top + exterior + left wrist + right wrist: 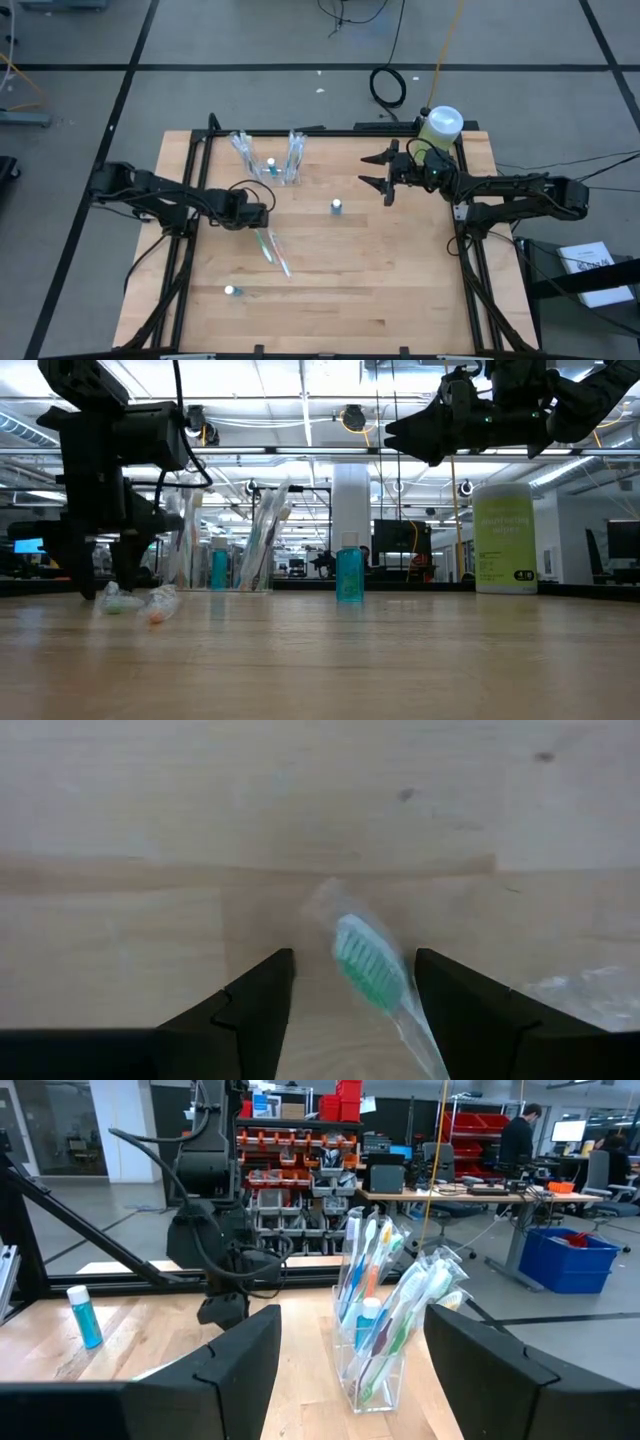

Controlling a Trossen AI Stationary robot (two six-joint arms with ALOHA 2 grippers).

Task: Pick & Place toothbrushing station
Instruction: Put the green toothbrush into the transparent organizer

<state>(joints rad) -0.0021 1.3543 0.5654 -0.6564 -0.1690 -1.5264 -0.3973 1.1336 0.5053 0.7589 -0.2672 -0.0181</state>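
The toothbrushing station [271,160], a clear plastic holder with wrapped toothbrushes and a small blue bottle in it, stands on its base at the table's far left; it also shows in the right wrist view [380,1340]. My left gripper [264,220] is open and low over the table. Its fingers stand on either side of the green-bristled head of a wrapped toothbrush [370,970] that lies flat on the wood [273,250]. My right gripper [380,172] is open and empty, held high [420,435] to the right of the station.
A small blue bottle [337,206] stands mid-table and another [232,291] stands near the front left. A large green bottle with a white cap [440,125] stands at the far right corner. Bare wood [400,280] spreads across the near right.
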